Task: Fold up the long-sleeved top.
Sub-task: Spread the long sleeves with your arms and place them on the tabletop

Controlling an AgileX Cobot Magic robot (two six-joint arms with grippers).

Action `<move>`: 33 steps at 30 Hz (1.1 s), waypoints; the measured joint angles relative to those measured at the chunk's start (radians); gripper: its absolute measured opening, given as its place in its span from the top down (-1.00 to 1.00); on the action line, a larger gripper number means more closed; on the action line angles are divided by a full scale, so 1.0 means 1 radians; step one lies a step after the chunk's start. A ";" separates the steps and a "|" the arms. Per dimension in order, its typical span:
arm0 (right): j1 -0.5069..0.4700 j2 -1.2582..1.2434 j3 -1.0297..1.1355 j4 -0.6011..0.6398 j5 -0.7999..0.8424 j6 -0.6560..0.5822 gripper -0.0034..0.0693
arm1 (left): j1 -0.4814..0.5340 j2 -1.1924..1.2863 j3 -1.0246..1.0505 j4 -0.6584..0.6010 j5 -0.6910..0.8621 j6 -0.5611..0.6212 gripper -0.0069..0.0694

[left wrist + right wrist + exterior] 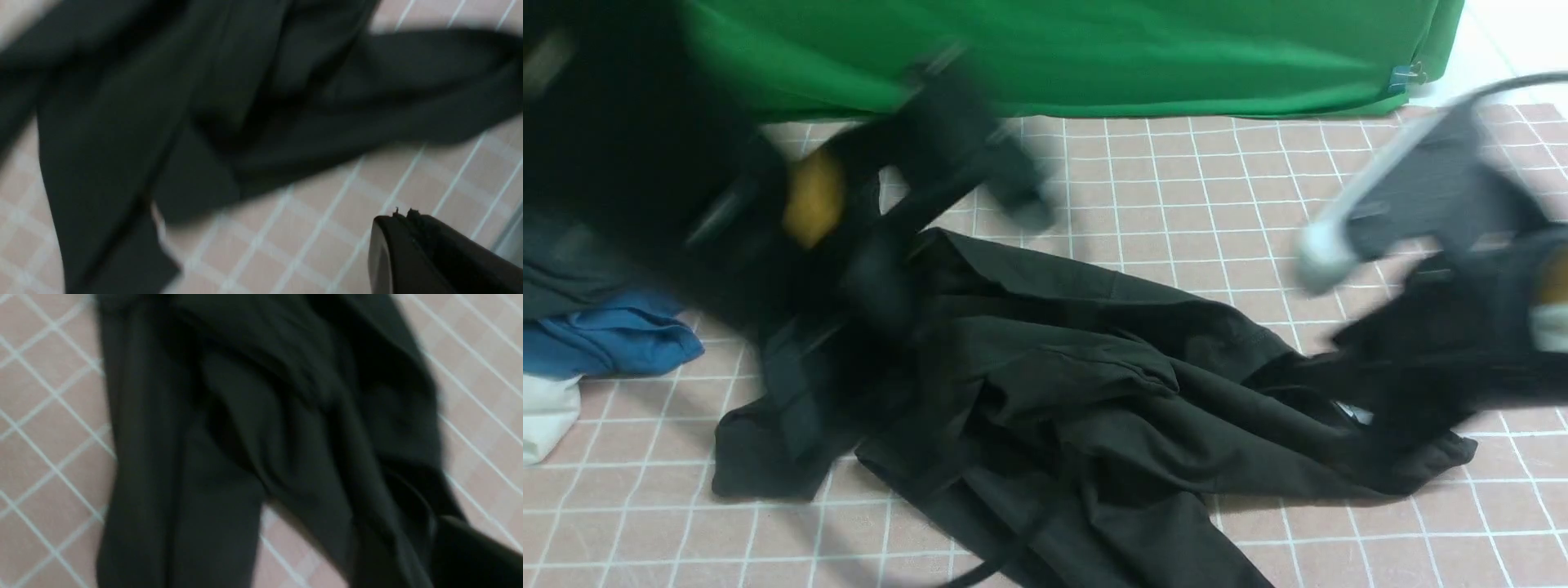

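The long-sleeved top is black and lies crumpled across the middle of the pink checked cloth. One sleeve trails toward the front left. My left gripper, smeared by motion, hangs well above the top itself. The left wrist view shows this gripper shut and empty, with the top spread beyond it. My right gripper is a dark blur at the top's right end. In the right wrist view one finger shows against the top's folds; the jaws are too blurred to read.
A green drape closes off the back. A pile of other garments sits at the left edge: a dark grey-green one, a blue one and a white one. A grey cable runs along the right arm.
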 joint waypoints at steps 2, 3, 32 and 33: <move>0.000 0.078 0.000 0.049 -0.081 -0.094 -0.14 | 0.046 -0.065 0.101 -0.005 -0.015 -0.013 0.77; 0.000 0.096 -0.001 0.061 -0.108 -0.110 -0.18 | 0.051 -0.077 0.110 -0.005 -0.017 -0.013 0.77; 0.000 0.364 -0.235 0.097 -0.138 -0.424 0.77 | 0.212 -0.277 0.323 -0.013 -0.171 -0.027 0.77; 0.000 0.340 -0.235 0.097 -0.121 -0.418 0.77 | 0.212 -0.263 0.323 -0.014 -0.182 -0.027 0.77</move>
